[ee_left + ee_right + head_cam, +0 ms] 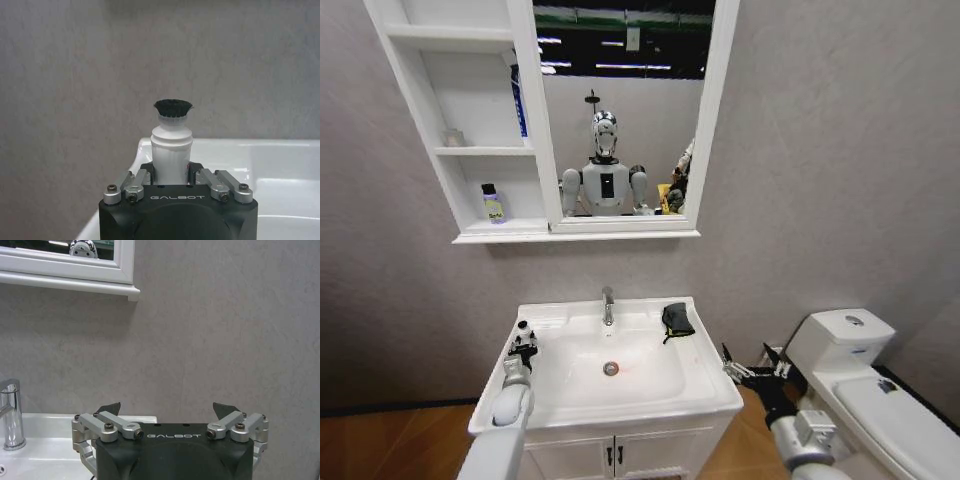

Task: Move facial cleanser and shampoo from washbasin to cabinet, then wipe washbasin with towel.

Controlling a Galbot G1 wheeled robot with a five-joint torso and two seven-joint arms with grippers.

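While clamped in left pincer (172, 176), bottle (172, 145) upright

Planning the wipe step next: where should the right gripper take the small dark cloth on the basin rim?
Grip the small black-grey towel at its bunched middle, from above. It lies crumpled on the white ceramic washbasin's back right ledge beside the chrome tap. The open right gripper hovers nearby.
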